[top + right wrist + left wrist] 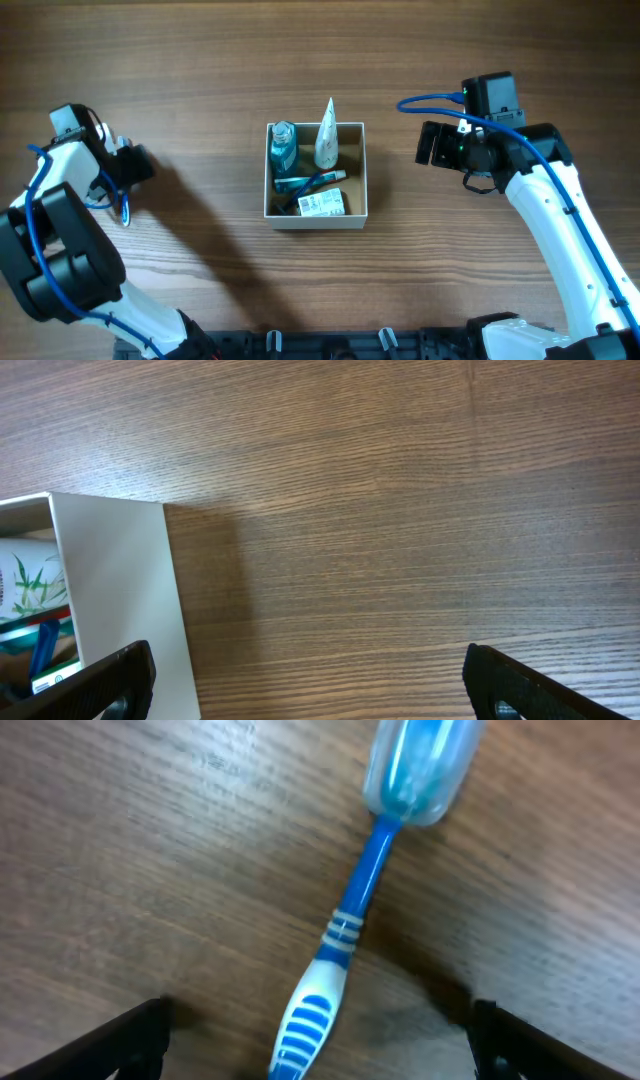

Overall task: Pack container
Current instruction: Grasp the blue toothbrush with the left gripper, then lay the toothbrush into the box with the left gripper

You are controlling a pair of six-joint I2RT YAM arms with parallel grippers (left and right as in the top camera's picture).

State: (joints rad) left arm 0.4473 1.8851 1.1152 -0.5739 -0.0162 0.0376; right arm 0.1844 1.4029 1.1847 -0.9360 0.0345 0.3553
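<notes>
Wooden table (200, 60), brown grain, seen whole only from overhead.

Item 1. Left gripper (133, 165), close to the left edge, about midway between the far and near edges. Overhead does not show how its jaws stand. The left wrist view does: two dark fingers (130, 1040) sit at the bottom corners of that frame, set wide apart and gripping nothing.

Item 2. Toothbrush (345, 925), blue and white, with a clear cap over its head. It lies flat on the wood with its handle end between the left fingers and a gap on either side. It shows in the left wrist view; overhead part of it can be made out too.

Item 3. Container (356, 175), square with white walls, at the middle of the table, well apart from both grippers. Overhead lists its contents:
- a clear bluish bottle (284, 148) in the far left corner
- a white cone-tipped tube (326, 135) poking past the far wall
- a blue item (305, 182) lying across the middle
- a white labelled pack (322, 204) by the near wall

The right wrist view catches only one white wall and corner (120, 590), with a slice of leaf-printed packaging inside.

Item 4. Right gripper (432, 145), between the container and the right edge, a clear gap away from the container's right wall. The right wrist view shows its fingers (100, 685) wide apart over bare wood, gripping nothing.
</notes>
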